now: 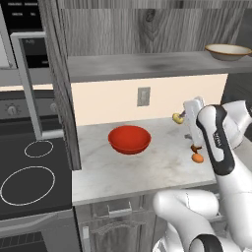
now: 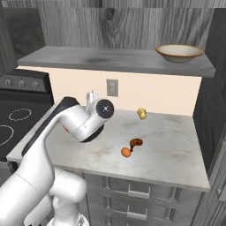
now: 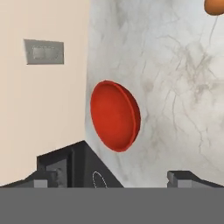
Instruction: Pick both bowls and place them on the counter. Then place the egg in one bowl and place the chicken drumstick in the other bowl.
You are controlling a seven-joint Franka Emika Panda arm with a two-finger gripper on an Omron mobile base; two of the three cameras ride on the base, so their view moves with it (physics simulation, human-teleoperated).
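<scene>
The red bowl [image 1: 129, 139] is seen upright on the marbled counter [image 1: 133, 172], well below the wooden shelf [image 1: 147, 65] and to the left of the wall socket [image 1: 143, 96]. In the right base view that bowl is hidden behind the arm, while the hand view [image 3: 115, 116] shows it rolled sideways, with the socket [image 3: 43, 51] on the beige wall beside it. The beige bowl [image 2: 179, 52] is seen resting on the shelf [image 2: 110, 58], near its right end, well above the counter [image 2: 176, 154].

The egg [image 2: 126, 152] is shown lying on the counter to the right of the red bowl, with the darker drumstick [image 2: 136, 143] just beside it; in the left base view the drumstick is partly covered by the arm, but still seen beside the egg [image 1: 197, 158]. A small yellow thing [image 2: 141, 113] is seen by the wall, right of the socket [image 2: 112, 87].

The gripper [image 3: 113, 178] is held above the counter, right of the red bowl, its fingers [image 3: 186, 177] spread wide with nothing between them.
</scene>
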